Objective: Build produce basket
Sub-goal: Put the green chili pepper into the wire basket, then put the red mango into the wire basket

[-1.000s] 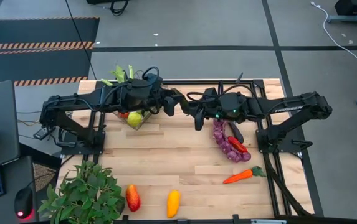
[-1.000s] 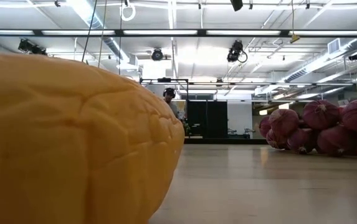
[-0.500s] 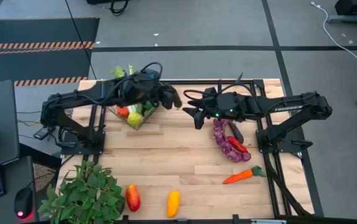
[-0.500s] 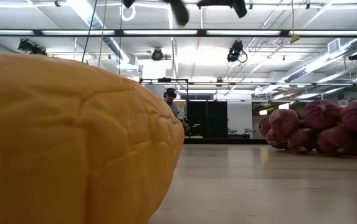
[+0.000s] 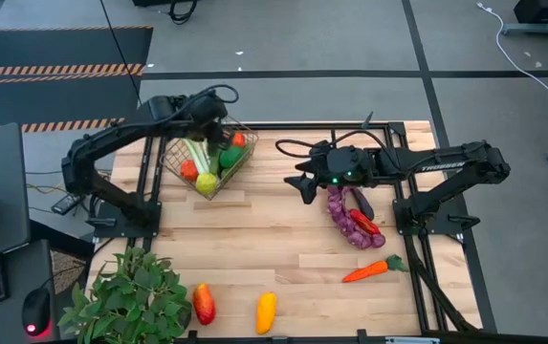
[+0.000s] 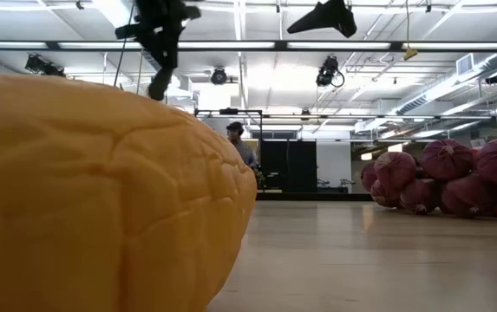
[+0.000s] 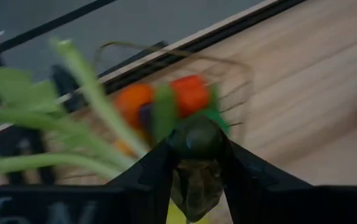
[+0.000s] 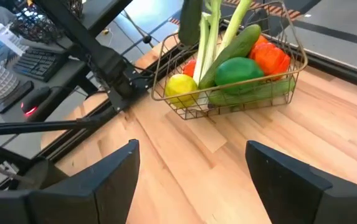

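Note:
The bronze wire basket (image 5: 211, 161) stands at the table's far left, holding celery, a yellow piece, a green piece, an orange piece and a cucumber (image 8: 237, 43). My left gripper (image 5: 218, 134) hovers over the basket, shut on a dark green cucumber-like piece (image 7: 194, 140). That piece also shows in the right wrist view (image 8: 190, 20). My right gripper (image 5: 300, 182) is open and empty above mid-table, right of the basket. A string of purple onions (image 5: 348, 222), a dark eggplant (image 5: 361, 203) and a red piece (image 5: 365, 223) lie on the table at the right. My left gripper pinches the dark green piece between its two fingers (image 7: 156, 171), which come from above and point down at the basket. The piece hangs below the fingers, its lower end (image 8: 190, 34) clear above the basket's contents. Which part of it the fingers have cannot be told.
A carrot (image 5: 374, 270) lies near the right front. A yellow piece (image 5: 266, 311) and a red-orange piece (image 5: 203, 303) lie at the near edge, and the yellow one fills the low view's left (image 6: 101, 199). A leafy plant (image 5: 130, 296) stands at the near left corner.
My left gripper has gone from mid-table, close to my right gripper, toward the table's left and far edge. It now stands over the basket with the dark green piece. My right gripper has stayed about where it was.

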Controlling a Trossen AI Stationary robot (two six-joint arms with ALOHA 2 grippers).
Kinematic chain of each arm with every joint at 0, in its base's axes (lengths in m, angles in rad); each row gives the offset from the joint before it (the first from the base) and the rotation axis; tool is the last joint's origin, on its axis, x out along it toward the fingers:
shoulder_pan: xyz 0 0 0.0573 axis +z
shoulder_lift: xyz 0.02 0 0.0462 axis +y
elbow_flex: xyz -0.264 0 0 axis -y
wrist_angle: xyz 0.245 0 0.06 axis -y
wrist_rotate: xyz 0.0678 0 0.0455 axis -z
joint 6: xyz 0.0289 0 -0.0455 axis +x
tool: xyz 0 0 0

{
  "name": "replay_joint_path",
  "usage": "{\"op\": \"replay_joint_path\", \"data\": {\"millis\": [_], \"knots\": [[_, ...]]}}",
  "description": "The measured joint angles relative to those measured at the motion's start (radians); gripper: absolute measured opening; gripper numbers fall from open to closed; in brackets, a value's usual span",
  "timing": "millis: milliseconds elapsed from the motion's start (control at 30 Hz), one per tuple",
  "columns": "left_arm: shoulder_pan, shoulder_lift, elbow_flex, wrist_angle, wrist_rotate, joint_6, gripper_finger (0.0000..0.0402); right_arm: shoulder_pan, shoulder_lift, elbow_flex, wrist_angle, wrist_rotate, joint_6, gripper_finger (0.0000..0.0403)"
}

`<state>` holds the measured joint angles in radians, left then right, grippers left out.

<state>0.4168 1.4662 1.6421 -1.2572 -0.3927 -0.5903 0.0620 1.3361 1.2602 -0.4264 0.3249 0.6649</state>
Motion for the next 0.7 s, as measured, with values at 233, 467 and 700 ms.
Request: {"op": "replay_joint_path", "data": {"millis": [233, 467, 700], "knots": [[0.093, 0.019, 0.000, -0.113, 0.048, 0.083, 0.0172, -0.013, 0.000, 0.000, 0.007, 0.030, 0.009, 0.0294], [0.083, 0.042, 0.000, -0.121, 0.085, 0.084, 0.0286, -0.022, 0.000, 0.000, 0.006, 0.015, 0.010, 0.0295], [-0.013, 0.039, 0.000, -0.130, 0.226, 0.044, 0.0336, -0.002, 0.000, 0.000, -0.073, -0.079, 0.069, 0.0295]]}}
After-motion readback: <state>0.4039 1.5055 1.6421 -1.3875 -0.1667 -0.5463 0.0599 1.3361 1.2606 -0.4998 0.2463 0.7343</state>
